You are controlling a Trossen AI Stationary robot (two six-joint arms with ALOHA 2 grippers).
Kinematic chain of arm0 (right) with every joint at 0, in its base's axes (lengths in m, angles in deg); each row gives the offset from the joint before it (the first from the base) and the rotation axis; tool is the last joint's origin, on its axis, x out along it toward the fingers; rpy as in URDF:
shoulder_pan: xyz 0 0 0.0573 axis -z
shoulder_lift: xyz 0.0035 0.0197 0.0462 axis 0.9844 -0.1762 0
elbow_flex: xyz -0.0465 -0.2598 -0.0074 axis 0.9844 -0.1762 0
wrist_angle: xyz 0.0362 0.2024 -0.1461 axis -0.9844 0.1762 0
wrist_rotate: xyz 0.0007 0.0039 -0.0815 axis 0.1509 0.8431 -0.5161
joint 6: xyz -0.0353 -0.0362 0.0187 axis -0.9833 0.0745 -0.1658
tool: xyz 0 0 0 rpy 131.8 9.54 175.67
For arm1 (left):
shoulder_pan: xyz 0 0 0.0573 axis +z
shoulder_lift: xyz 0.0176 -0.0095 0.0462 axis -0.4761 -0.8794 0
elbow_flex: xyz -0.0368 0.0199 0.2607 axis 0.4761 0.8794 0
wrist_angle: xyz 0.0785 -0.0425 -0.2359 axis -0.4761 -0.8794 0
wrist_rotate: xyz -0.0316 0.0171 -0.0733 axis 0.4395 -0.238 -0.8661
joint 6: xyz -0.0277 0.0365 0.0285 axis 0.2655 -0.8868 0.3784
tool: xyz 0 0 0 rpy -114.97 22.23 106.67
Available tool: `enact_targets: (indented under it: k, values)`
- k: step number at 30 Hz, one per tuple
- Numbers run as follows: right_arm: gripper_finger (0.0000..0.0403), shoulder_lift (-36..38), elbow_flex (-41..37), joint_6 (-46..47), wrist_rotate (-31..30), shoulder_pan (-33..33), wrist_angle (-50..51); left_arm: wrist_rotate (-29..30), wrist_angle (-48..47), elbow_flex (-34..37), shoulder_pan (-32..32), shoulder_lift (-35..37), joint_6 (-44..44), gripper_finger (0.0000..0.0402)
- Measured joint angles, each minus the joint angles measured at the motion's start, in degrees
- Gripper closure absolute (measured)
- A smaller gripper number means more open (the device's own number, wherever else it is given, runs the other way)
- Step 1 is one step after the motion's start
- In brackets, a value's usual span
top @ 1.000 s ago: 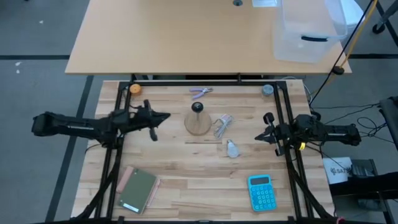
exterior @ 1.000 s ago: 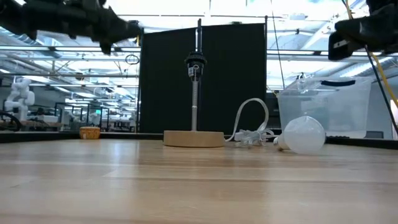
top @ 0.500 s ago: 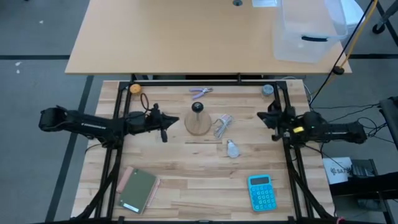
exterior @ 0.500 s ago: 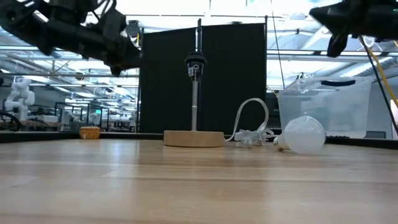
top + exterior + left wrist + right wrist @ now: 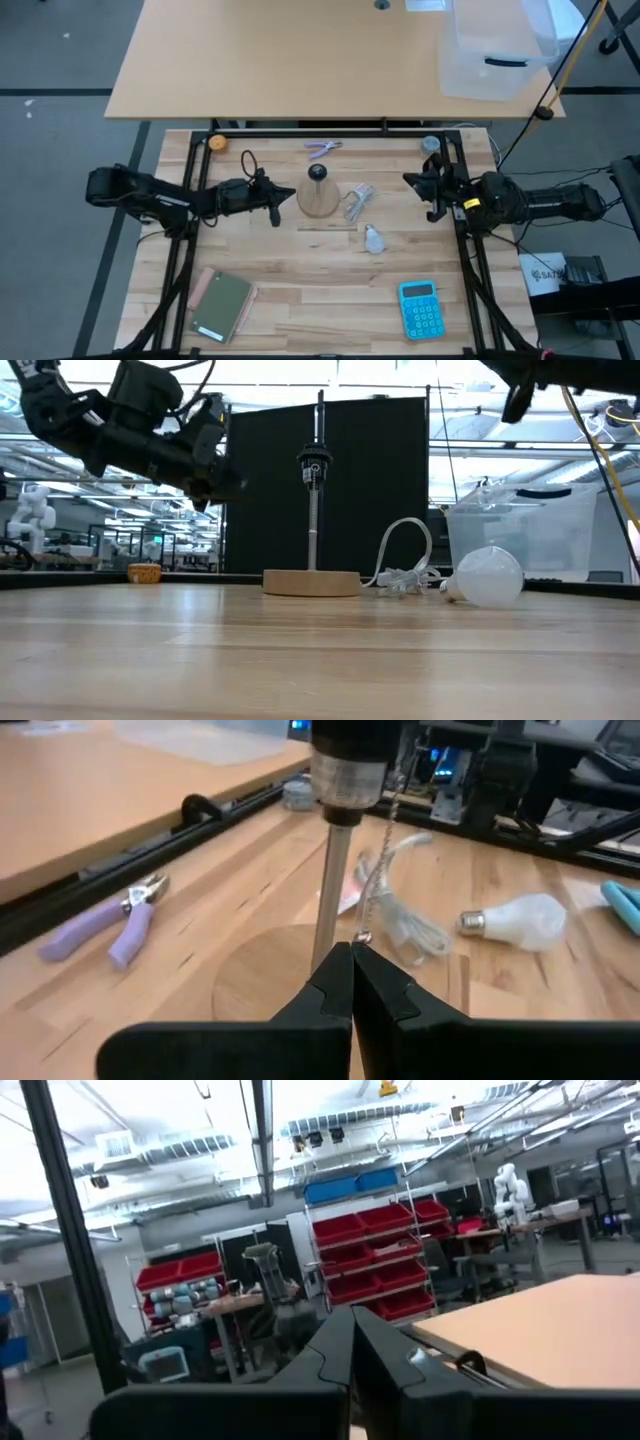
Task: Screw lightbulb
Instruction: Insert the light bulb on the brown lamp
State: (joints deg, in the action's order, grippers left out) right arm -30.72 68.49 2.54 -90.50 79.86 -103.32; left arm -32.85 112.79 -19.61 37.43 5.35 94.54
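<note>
Wooden table [image 5: 300, 270], loose lightbulb [image 5: 373, 239]

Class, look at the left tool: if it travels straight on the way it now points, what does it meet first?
Most likely the lamp stand's upright rod: the shut left tool points straight at it, above the wooden base. Depth is uncertain.

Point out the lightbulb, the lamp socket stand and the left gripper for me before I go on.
lightbulb [image 5: 373, 239]: high view, on its whitish glass body.
socket stand [image 5: 318, 201]: high view, on its round wooden base.
left gripper [image 5: 275, 207]: high view, at its shut fingertips, beside the base.
</note>
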Motion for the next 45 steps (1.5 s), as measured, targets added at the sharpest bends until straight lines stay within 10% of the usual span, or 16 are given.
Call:
enact_targets:
  k: [18,38,45]
  values:
    - [0.0403,-14.88,13.54,-3.27,1.17,-0.02,7.46,-1.81,19.52,-0.1,2.17,-19.55,4.67,0.0401]
    - [0.0403,-19.33,13.52,11.83,10.51,-2.61,30.47,-3.87,13.99,-7.07,1.23,-23.75,2.75,0.0401]
    - [0.0403,-23.29,13.5,6.72,10.51,-4.19,21.45,-3.87,12.77,-7.07,2.57,-23.75,3.24,0.0394]
